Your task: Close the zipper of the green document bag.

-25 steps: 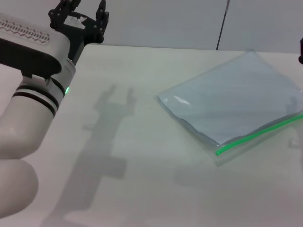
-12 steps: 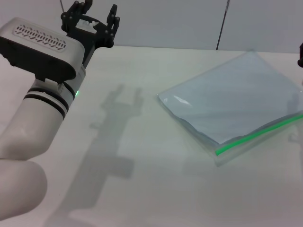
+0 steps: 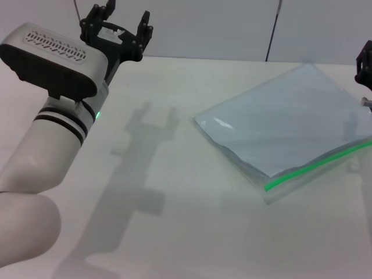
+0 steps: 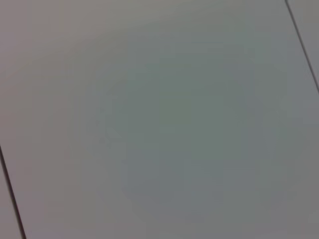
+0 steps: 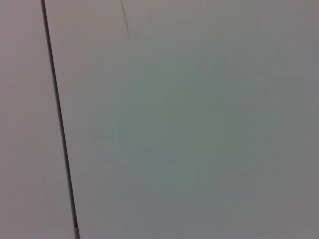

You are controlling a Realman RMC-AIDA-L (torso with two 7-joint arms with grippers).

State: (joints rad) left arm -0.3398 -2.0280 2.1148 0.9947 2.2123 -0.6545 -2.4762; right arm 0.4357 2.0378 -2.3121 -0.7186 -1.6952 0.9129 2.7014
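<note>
1. The translucent grey document bag with a green zip strip [image 3: 290, 131] lies flat on the white bench [image 3: 174, 232], right of centre.
2. Whether its zipper is shut cannot be told.
3. The left pincer [image 3: 119, 26] is raised, fingers wide apart, holding nothing.
4. The right pincer [image 3: 365, 61] barely shows at the edge; its spread is unclear.

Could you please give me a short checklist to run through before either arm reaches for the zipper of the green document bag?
1. Green document bag flat on table: ok.
2. Green zipper strip in view along the near edge: ok.
3. Slider position on the strip: cannot tell.
4. Left pincer open, empty: ok.
5. Left pincer near the bag: not ok, raised at the far left.
6. Right pincer state: cannot tell, mostly out of frame.
</note>
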